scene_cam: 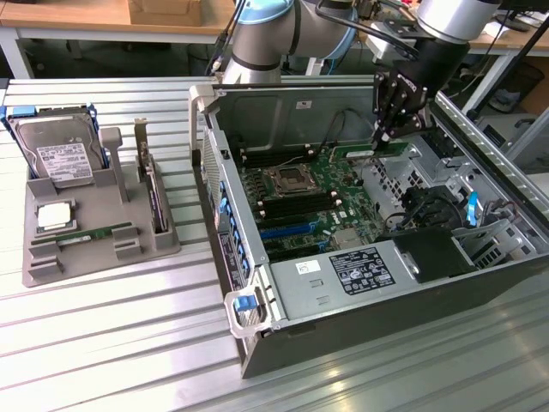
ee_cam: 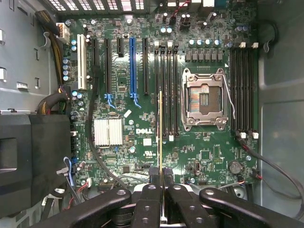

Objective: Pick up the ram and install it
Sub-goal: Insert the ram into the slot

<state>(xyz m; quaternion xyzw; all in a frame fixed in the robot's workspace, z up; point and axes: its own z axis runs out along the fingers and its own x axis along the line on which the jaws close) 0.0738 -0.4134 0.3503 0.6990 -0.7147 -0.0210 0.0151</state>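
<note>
My gripper (scene_cam: 382,130) hangs inside the open computer case (scene_cam: 257,103), shut on a ram (scene_cam: 356,153), a long thin green stick held level above the motherboard (scene_cam: 343,206). In the wrist view the ram (ee_cam: 160,123) shows edge-on, clamped between my black fingertips (ee_cam: 153,176). It hovers over the bank of dark memory slots (ee_cam: 166,90) beside the empty processor socket (ee_cam: 204,97), close to the slot nearest the blue card slot. A second ram (scene_cam: 94,232) lies flat on the grey holder tray (scene_cam: 43,266) at the exterior view's left.
The tray also carries a hard drive (scene_cam: 56,154), a square silver processor (scene_cam: 53,216) and an upright expansion card (scene_cam: 154,193). More memory slots (ee_cam: 242,90) sit on the socket's other side. Black cables (ee_cam: 95,133) cross the board, and a black shroud (ee_cam: 33,156) fills one corner.
</note>
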